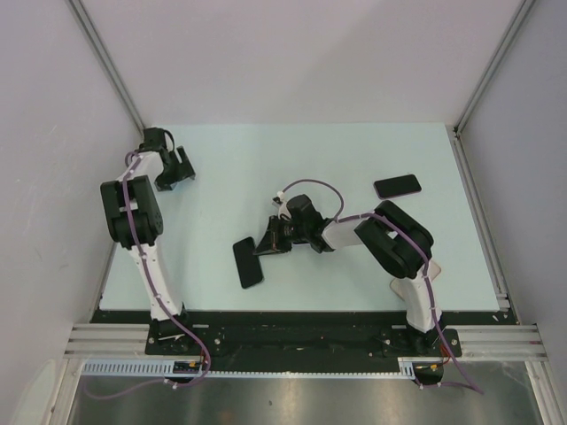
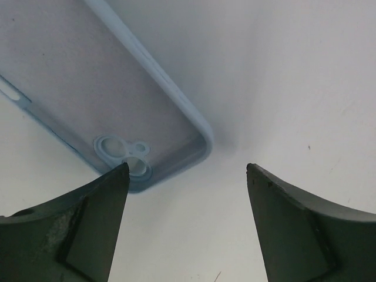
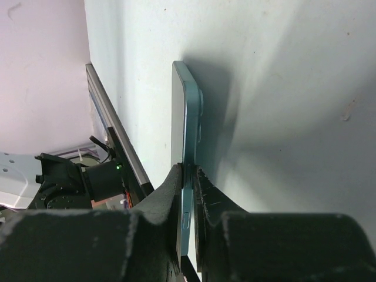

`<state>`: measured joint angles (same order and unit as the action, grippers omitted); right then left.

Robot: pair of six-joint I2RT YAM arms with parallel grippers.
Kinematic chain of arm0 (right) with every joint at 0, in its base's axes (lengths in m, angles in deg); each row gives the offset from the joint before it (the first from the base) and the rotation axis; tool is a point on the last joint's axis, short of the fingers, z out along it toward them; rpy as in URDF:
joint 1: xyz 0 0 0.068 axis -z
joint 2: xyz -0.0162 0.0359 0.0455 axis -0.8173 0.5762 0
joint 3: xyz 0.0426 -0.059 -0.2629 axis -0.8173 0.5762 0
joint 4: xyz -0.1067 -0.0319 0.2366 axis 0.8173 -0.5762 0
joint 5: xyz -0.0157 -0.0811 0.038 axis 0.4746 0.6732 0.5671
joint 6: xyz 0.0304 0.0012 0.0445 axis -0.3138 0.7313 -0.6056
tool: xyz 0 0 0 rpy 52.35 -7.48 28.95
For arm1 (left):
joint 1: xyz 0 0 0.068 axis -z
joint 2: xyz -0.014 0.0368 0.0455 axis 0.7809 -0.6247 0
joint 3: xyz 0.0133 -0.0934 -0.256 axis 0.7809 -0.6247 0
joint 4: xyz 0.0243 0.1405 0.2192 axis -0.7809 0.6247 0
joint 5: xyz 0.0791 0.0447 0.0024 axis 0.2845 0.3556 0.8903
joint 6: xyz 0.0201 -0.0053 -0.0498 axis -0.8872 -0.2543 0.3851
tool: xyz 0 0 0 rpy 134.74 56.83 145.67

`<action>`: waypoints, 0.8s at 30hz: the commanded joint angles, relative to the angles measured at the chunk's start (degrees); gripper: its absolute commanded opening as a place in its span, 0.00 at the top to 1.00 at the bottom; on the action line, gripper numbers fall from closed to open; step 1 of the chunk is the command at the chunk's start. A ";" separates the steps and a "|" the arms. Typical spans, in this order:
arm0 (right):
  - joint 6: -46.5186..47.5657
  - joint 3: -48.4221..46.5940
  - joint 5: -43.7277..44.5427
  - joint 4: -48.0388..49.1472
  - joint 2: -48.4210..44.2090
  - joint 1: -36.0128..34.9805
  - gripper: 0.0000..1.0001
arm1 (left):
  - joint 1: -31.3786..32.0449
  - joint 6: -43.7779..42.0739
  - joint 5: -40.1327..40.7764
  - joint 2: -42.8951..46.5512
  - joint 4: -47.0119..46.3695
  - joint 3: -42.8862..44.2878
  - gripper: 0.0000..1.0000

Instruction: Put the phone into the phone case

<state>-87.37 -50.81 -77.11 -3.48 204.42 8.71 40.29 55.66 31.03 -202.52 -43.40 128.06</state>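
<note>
Your right tool (image 1: 267, 243) is clenched on the phone (image 1: 248, 263), pinching its flat faces, near the tabletop's (image 1: 354, 150) 6 o'clock. Your left tool (image 2: 187, 176) stands released at 10 o'clock, with the light-blue phone case (image 2: 88, 88) lying just beside its fingertips.

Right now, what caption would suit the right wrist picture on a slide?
The right jaws pinch a slim teal phone, seen edge-on, pale tabletop behind.
</note>
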 commanded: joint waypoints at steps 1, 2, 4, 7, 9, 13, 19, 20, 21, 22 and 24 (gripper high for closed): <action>2.37 -0.96 0.60 -0.69 -3.38 -0.39 1.00 | 0.06 0.42 -1.75 5.22 0.33 -6.23 0.15; 2.46 -0.96 0.60 -0.87 -3.46 -0.47 1.00 | 0.32 1.21 -2.80 6.01 -0.63 -7.30 0.15; 2.81 -0.87 0.77 -1.92 -4.08 -0.56 1.00 | 1.03 2.00 -4.47 7.59 -1.78 -10.54 0.15; 3.78 -0.43 1.48 -2.63 -5.13 -0.65 1.00 | 3.22 3.84 -7.28 11.19 -3.54 -14.76 0.15; 3.43 0.10 1.56 -2.54 -5.57 -0.74 1.00 | 5.15 5.69 -8.60 14.01 -5.03 -16.71 0.16; 3.52 0.45 2.18 -3.42 -7.24 -0.83 1.00 | 9.28 9.03 -13.26 18.67 -10.65 -23.90 0.16; 3.87 1.06 2.27 -3.59 -7.60 -0.91 1.00 | 15.62 9.74 -12.06 24.03 -11.10 -22.26 0.16; 3.87 1.06 2.27 -3.59 -7.68 -1.09 1.00 | 14.84 8.26 -10.56 24.47 -9.80 -21.56 0.15; 3.87 1.15 2.27 -3.51 -7.77 -1.18 1.00 | 14.39 7.03 -8.28 24.82 -8.83 -20.68 0.15; 3.78 1.24 2.35 -3.51 -7.86 -1.26 1.00 | 13.78 4.23 -4.08 24.65 -6.55 -18.67 0.16; 3.87 1.24 2.44 -3.24 -8.12 -1.62 1.00 | 11.85 1.75 -0.36 23.69 -4.61 -16.55 0.15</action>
<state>-84.31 -49.80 -74.84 -8.05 199.59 7.99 56.62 62.52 21.66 -181.52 -50.35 105.72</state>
